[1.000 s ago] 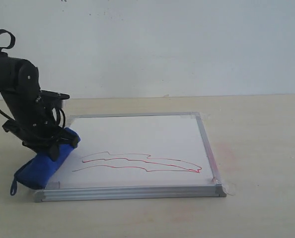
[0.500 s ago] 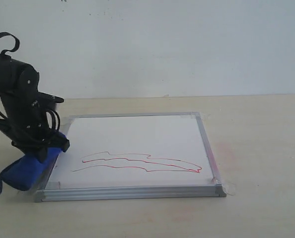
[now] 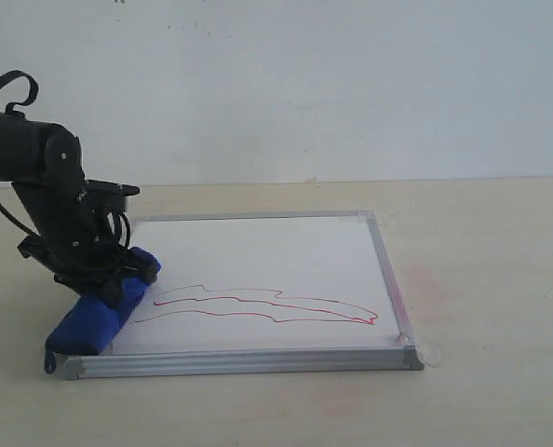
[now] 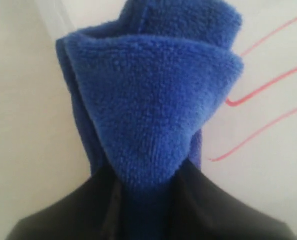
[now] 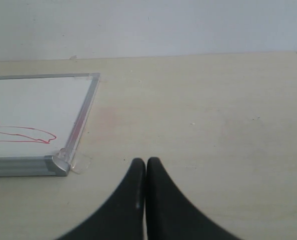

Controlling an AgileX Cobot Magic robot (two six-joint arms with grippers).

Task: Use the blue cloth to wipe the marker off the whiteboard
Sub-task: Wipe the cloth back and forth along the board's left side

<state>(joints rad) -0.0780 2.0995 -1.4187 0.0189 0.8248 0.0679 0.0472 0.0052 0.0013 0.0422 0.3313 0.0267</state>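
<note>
The whiteboard [image 3: 286, 247] lies flat on the worktop [image 3: 481, 279], about midway between left and right, with a wall [image 3: 351, 84] behind the worktop's far edge. The marker lines [image 3: 267, 307] run across the near half of the board, from left of its middle almost to the right frame. The cloth [image 3: 95, 321] lies slantwise over the near left corner: its far end rests on the board, just left of the lines' left tip, and its near end hangs past the frame. The left fingers [image 4: 73, 212] grip the cloth's far end from above. A tape tab [image 3: 432, 354] sits on the worktop at the near right corner. The right fingers [image 5: 133, 200] are over the worktop, nearer and right of that corner, clear of the board.
</note>
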